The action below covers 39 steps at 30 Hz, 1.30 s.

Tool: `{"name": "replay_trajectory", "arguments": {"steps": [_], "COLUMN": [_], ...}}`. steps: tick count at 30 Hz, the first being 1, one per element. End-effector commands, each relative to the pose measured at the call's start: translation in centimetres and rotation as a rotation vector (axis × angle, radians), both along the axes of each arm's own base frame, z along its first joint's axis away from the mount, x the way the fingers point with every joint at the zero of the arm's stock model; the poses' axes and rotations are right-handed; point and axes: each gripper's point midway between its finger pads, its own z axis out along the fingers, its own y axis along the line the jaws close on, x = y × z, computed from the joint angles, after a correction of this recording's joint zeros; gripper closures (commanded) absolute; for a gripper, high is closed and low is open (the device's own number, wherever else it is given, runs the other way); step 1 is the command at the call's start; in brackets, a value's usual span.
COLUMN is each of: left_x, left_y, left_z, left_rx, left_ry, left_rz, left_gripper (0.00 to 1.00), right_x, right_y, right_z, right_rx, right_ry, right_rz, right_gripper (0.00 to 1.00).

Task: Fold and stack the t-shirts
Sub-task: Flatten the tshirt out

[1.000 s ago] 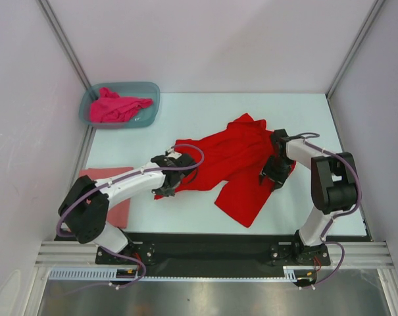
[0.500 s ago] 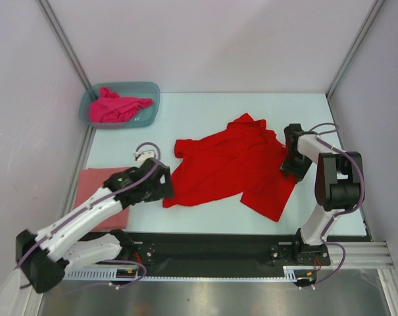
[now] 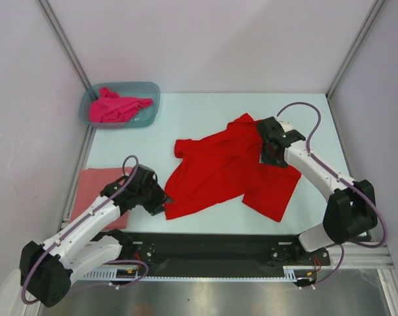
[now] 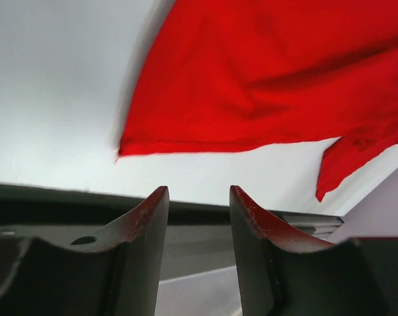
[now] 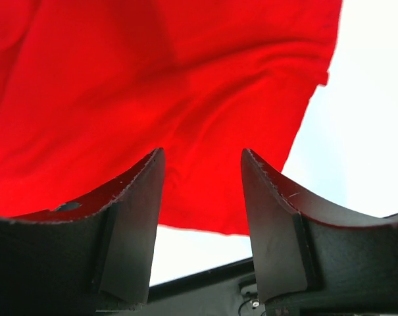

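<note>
Top external view. Shows a bright red t-shirt (image 3: 218,174) lying spread out but rumpled across the middle of a pale table (image 3: 205,115), with one flap reaching toward the near right. Places a dusty salmon-pink t-shirt (image 3: 93,184), folded flat, at the table's left edge, well apart from the red one and partly crossed by the left arm (image 3: 87,224). Places a hot magenta-pink t-shirt (image 3: 116,108), bunched up, inside a translucent blue-grey tub (image 3: 154,95) at the far left corner. Sets the left gripper (image 3: 161,201) low over bare table, just beside the near-left hem corner of the red cloth, between the salmon shirt and the red one. Sets the right gripper (image 3: 270,155) above the far right part of the red cloth; cannot tell whether touching. Left wrist view. Shows two dark fingers partly apart with nothing between them, only the table's near edge in the gap, and the red hem corner lying ahead of the fingertips, not touching. Right wrist view. Shows two dark fingers likewise parted about halfway, gripping nothing, with wrinkled red cloth filling most of the space beyond and a strip of bare table to the right.
</note>
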Motion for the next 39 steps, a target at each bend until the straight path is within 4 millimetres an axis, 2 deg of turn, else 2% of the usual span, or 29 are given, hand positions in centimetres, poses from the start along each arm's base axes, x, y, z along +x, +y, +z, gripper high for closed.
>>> {"name": "replay_trajectory", "arguments": {"steps": [1, 4, 6, 7, 9, 12, 13, 17, 21, 27, 31, 39], "left_x": [-1.3, -1.7, -1.4, -1.5, -1.4, -1.1, -1.0, -0.6, 0.1, -0.1, -0.8, -2.3], "left_y": [-2.0, -1.0, -0.5, -0.2, 0.4, 0.0, 0.0, 0.8, 0.6, 1.1, 0.8, 1.6], "left_z": [-0.3, -2.1, -2.8, -3.0, -3.7, -4.6, -5.0, -5.9, -5.8, -6.9, -7.2, -6.8], "left_rx": [-0.192, -0.137, -0.074, -0.042, 0.004, -0.015, -0.011, 0.053, 0.071, 0.093, 0.099, 0.129], "left_ry": [0.104, 0.132, 0.144, 0.155, 0.176, 0.184, 0.193, 0.217, 0.222, 0.264, 0.319, 0.364], "left_rz": [0.152, 0.203, 0.194, 0.193, 0.214, 0.242, 0.246, 0.265, 0.258, 0.290, 0.271, 0.278], "left_gripper": [0.52, 0.53, 0.45, 0.35, 0.31, 0.35, 0.41, 0.43, 0.44, 0.45, 0.51, 0.46], "right_x": [-2.0, -3.1, -3.6, -3.7, -4.3, -4.8, -4.9, -5.4, -5.9, -5.8, -5.6, -5.0], "right_y": [0.9, 1.6, 1.9, 1.9, 1.7, 1.3, 1.2, 0.6, 0.1, 0.1, 0.0, 0.6], "right_z": [0.1, 0.0, 0.1, 0.1, -0.1, 0.0, 0.0, 0.1, -0.1, -0.3, -0.3, -0.5], "right_rx": [0.021, 0.025, 0.033, 0.034, 0.037, 0.034, 0.030, 0.020, 0.017, 0.027, 0.024, 0.046], "right_ry": [0.020, 0.025, 0.018, 0.017, 0.020, 0.020, 0.019, 0.009, 0.014, 0.012, 0.012, 0.016], "right_rz": [0.014, 0.046, 0.057, 0.056, 0.055, 0.053, 0.051, 0.048, 0.040, 0.034, 0.030, 0.028], "right_gripper": [0.45, 0.45, 0.45, 0.44, 0.45, 0.44, 0.44, 0.44, 0.44, 0.44, 0.44, 0.44]}}
